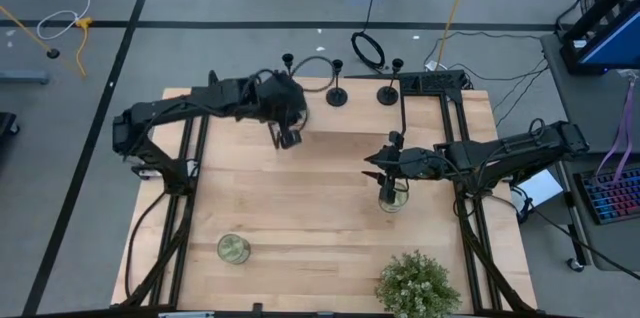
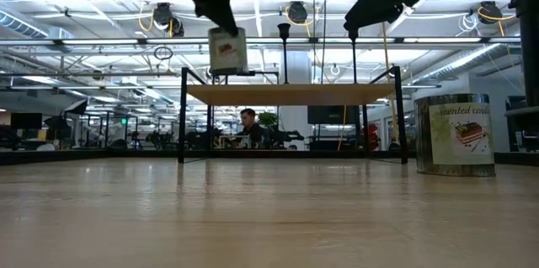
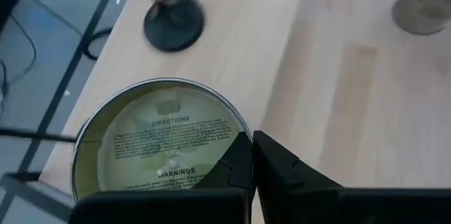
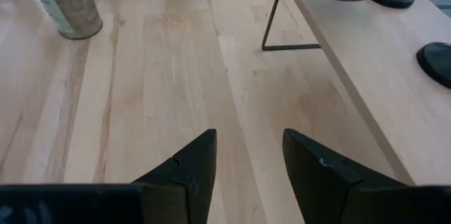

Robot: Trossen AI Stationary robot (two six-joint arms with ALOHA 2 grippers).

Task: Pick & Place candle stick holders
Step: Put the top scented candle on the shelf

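Observation:
Three matte-black candle stick holders stand on the raised shelf (image 1: 440, 108) at the table's far edge. One (image 1: 337, 93) and another (image 1: 388, 91) stand in the open. The third (image 3: 174, 21) stands by my left arm. My left gripper (image 1: 288, 138) is shut on a round candle tin (image 3: 162, 139) over the shelf's left part, and touches no holder. My right gripper (image 1: 372, 165) is open and empty above the table's middle right, over a second tin (image 1: 392, 198). My left gripper pinches the tin's rim (image 3: 243, 131) on one side. One finger (image 3: 236, 164) is over the tin's inside and the other (image 3: 285, 171) is outside. The fingers come from above, pointing down. The tin (image 2: 227, 50) hangs upright below them, clear of the shelf.
A third tin (image 1: 233, 249) stands near the table's front left. A leafy green potted plant (image 1: 418, 283) stands at the front right. The second tin (image 2: 455, 133) also shows in the low view. The shelf rests on thin black legs (image 4: 271, 16). Bare wood lies between the tins.

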